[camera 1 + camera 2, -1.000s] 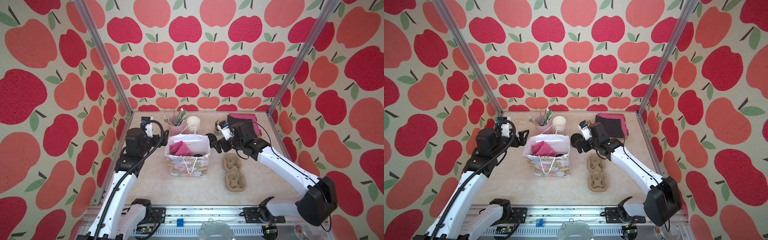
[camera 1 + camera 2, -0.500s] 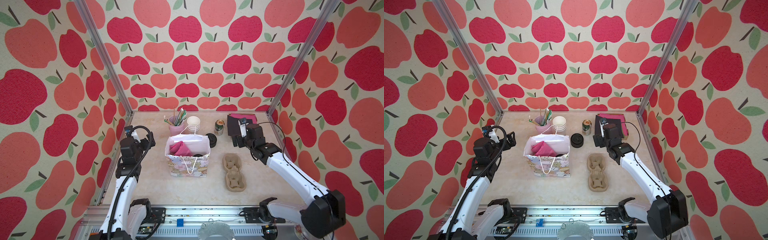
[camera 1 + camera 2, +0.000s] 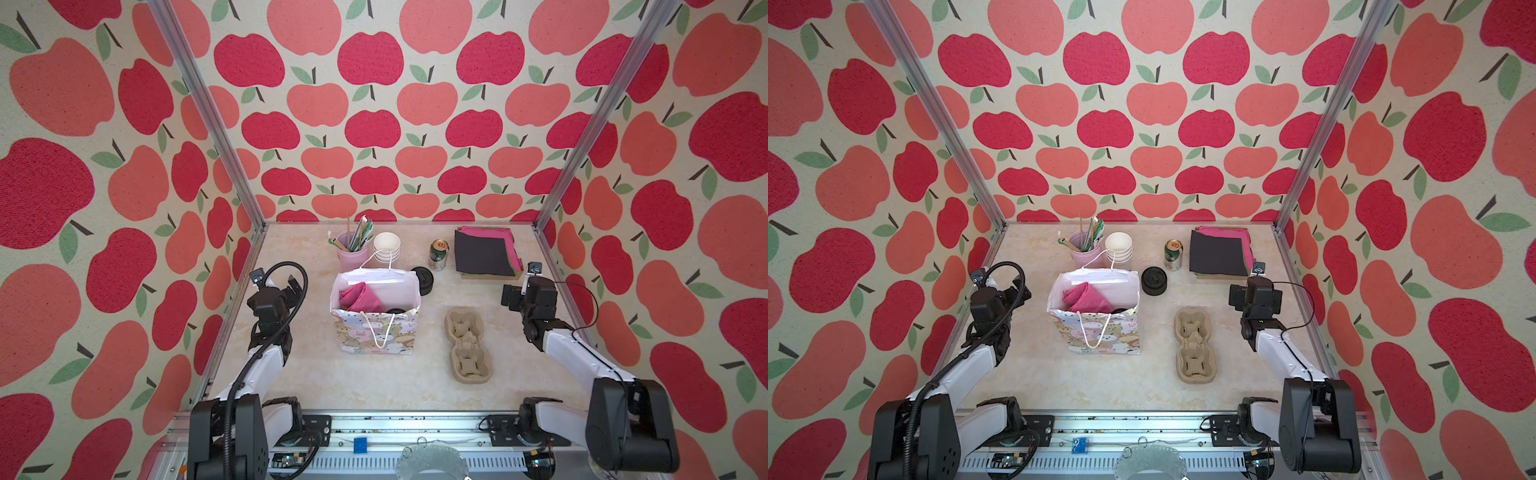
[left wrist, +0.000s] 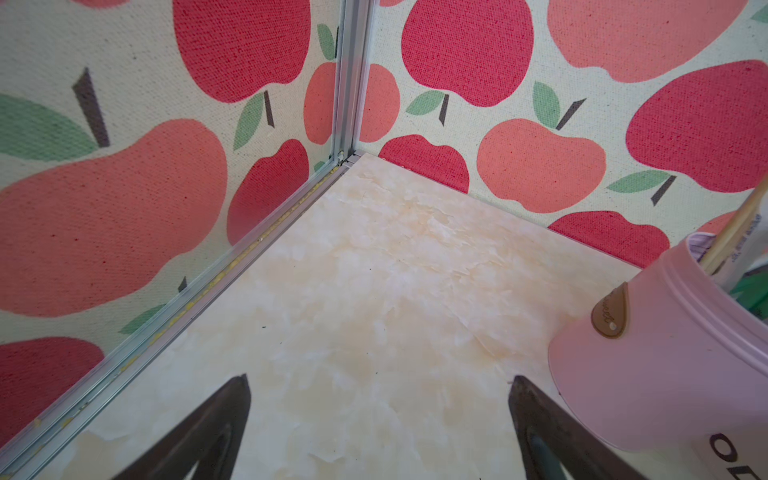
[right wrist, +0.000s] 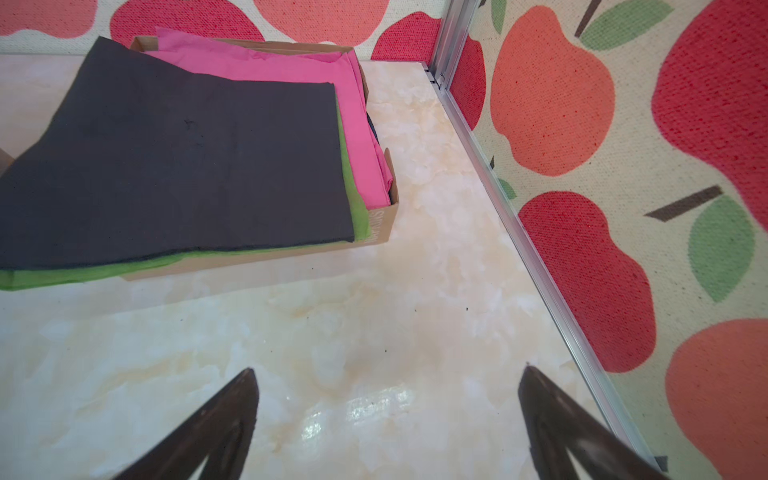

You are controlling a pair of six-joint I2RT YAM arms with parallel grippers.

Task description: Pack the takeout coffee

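Both arms have pulled back from the mid-tabletop gift bag (image 3: 376, 336) to the side edges, left gripper (image 4: 380, 377) and right gripper (image 5: 387, 368) spread and empty; the takeout coffee (image 3: 395, 311), only its black lid showing, seems to sit inside the bag, so packing looks finished.

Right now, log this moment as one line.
takeout coffee: in gift bag, packed | left pincer: open, empty | right pincer: open, empty

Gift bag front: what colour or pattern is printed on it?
The gift bag carries pastel cartoon animals on white; it shows best in a top view.
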